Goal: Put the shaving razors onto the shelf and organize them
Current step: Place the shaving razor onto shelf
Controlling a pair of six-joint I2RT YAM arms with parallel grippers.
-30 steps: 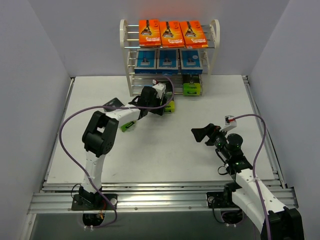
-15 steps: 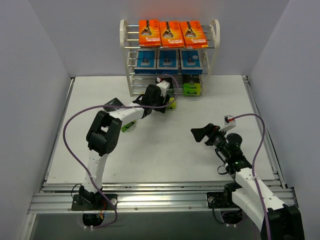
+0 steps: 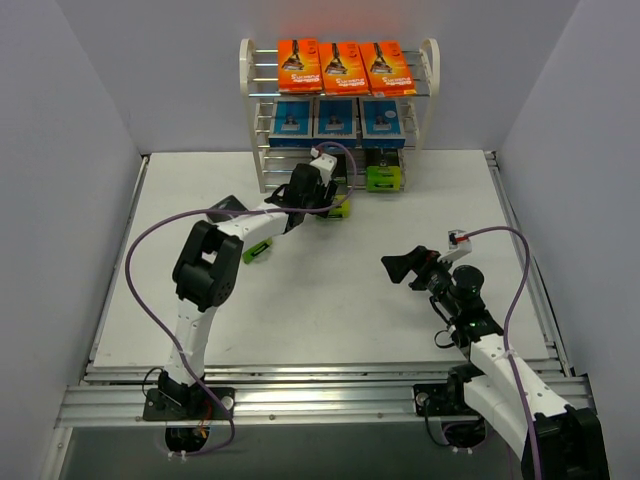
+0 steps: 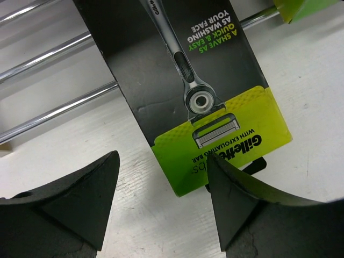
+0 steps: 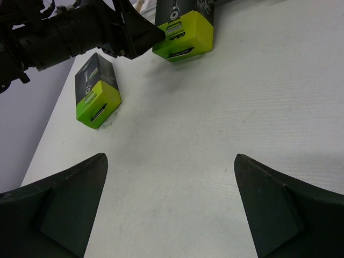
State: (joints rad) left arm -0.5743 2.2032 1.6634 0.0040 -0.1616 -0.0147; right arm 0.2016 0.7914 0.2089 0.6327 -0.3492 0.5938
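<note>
The white shelf (image 3: pixel 246 62) stands at the back. Three orange cards (image 3: pixel 343 66) lie on its top tier and three blue packs (image 3: pixel 335 120) on the middle tier. One black-and-lime box (image 3: pixel 384 177) sits on the bottom tier at the right. My left gripper (image 3: pixel 322 200) is open at the shelf's foot. A second box (image 4: pixel 199 91) lies just ahead of it, its black end over the bottom rods (image 4: pixel 54 52). Its lime end is beside my right fingertip (image 4: pixel 217 166). A third box (image 3: pixel 256 250) lies on the table. My right gripper (image 3: pixel 400 267) is open and empty.
In the right wrist view the third box (image 5: pixel 97 98) lies at the left and the left arm (image 5: pixel 80 35) reaches across the top. White walls close in the table on the left, right and back. A purple cable loops from each arm.
My left gripper has moved up toward the shelf's bottom tier, and the box ahead of it has shifted slightly the same way. The right arm has not moved.
</note>
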